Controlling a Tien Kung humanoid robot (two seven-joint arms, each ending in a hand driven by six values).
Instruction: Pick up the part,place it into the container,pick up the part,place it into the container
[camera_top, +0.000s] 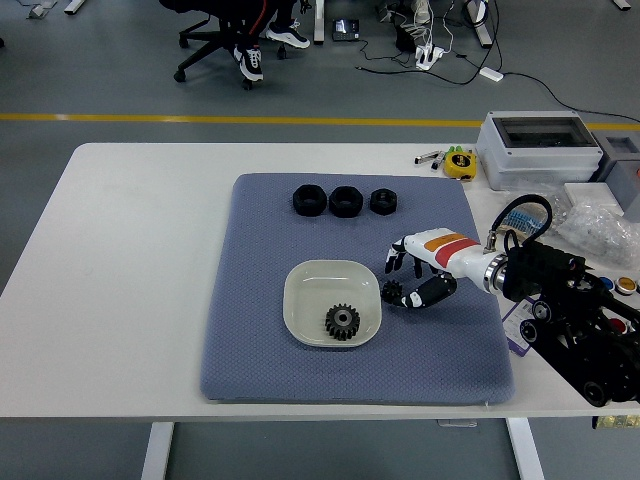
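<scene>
right hand (418, 275) just right of white bowl (300, 310), fingers curled, holding nothing | gear (341, 322) lies in bowl | three black nuts (344, 201) at 11 o'clock from hand, nearest at right end

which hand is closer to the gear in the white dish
The right hand: it hangs over the blue mat just right of the white dish holding the gear, grasping nothing. The left hand is not in view.
</scene>
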